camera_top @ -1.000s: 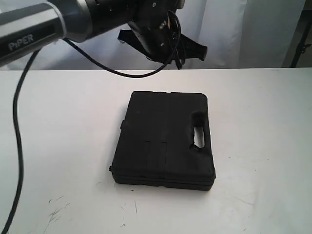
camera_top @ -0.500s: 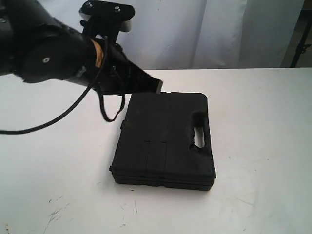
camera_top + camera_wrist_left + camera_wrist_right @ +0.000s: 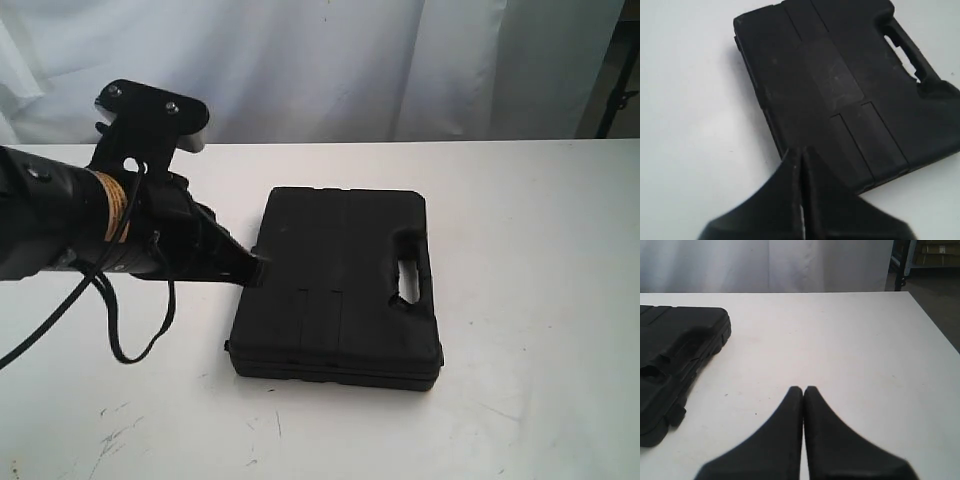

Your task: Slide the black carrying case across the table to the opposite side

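Left hand (image 3: 255, 270): closed, fingers pressed together, nothing between them. Tip held well above the long edge of the case (image 3: 340, 285), about midway along that edge. Not touching. From the left wrist, same hand (image 3: 801, 152) overlapping the near edge of the case (image 3: 840, 85), lid stretching away ahead of it.

Case black, shut, flat on the white worktop (image 3: 530, 210), directly ahead of the left hand. Handle (image 3: 405, 280) with cut-out on the edge farthest from that hand. Two thin seams running across the lid.

Black cable (image 3: 125, 358) hanging in a loop below the left arm, behind the hand. Faint scuffs (image 3: 115, 430) on the worktop, off to the side of the hand, toward the camera.

Right hand (image 3: 803, 390): closed too, fingers touching along their length, empty, well above the worktop (image 3: 850, 340). Handle edge of the case (image 3: 675, 355) ahead and off to one side of it, well apart.

White curtain (image 3: 350, 60) beyond the worktop's far edge.
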You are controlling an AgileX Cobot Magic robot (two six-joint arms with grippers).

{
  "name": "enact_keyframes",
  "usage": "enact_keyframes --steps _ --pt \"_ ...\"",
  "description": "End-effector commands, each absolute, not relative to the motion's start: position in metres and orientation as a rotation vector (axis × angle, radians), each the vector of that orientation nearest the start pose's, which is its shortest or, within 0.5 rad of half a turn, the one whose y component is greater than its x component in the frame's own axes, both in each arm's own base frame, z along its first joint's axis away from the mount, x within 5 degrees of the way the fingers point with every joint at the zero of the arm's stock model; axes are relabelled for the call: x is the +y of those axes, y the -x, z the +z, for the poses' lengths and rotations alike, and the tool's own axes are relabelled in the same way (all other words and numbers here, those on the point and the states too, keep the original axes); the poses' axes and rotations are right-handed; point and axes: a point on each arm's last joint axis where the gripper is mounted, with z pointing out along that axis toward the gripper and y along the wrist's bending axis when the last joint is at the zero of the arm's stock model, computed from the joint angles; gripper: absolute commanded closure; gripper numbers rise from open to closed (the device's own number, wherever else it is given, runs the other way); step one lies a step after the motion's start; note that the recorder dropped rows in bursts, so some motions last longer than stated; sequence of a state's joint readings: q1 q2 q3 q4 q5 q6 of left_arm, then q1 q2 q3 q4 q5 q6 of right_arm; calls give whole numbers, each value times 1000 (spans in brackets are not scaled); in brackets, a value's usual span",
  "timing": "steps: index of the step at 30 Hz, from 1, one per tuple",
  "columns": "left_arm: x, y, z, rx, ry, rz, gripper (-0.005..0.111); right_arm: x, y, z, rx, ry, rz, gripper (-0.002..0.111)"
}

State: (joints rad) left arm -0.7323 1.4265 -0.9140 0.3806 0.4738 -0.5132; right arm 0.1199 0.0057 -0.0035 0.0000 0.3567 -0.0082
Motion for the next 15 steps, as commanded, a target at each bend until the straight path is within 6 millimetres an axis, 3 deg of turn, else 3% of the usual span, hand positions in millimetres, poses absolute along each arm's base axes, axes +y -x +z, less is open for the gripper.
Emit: enact_keyframes --steps 1,15 --pt "-177 -225 253 2377 -644 -106 107 6 -53 182 1823 118 66 108" --pt "-172 -228 254 2330 -725 19 107 6 -53 182 1823 118 66 108"
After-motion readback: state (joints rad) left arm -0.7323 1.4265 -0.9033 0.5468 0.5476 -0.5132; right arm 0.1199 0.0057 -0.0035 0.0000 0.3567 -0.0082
